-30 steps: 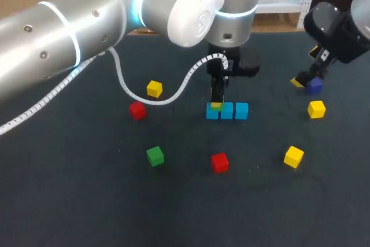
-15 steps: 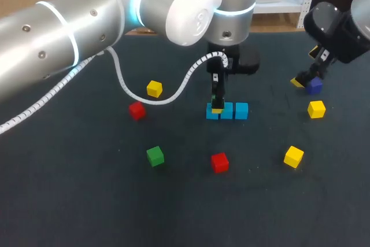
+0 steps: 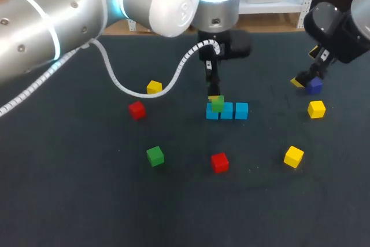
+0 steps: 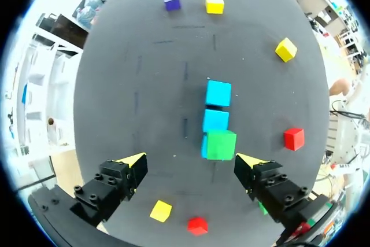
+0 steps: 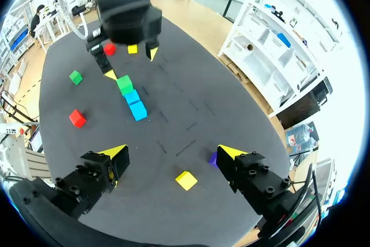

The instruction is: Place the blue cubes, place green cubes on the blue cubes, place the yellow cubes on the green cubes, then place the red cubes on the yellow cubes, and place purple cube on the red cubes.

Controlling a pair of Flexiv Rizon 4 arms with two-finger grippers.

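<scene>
A green cube (image 3: 217, 103) sat on the end cube of a row of three blue cubes (image 3: 226, 111). The left gripper (image 4: 191, 160) hung above it, jaws spread wide, gripping nothing. The right gripper (image 5: 171, 151) was likewise spread and empty, with the purple cube (image 3: 314, 86) just beside one finger. Red cubes (image 3: 219, 162) and yellow cubes (image 3: 293, 156) lay scattered around.

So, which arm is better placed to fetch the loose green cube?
Probably left. The left gripper, open, hangs above the blue cubes, on the side of the loose green cube; the right gripper sits far off by the purple cube.
</scene>
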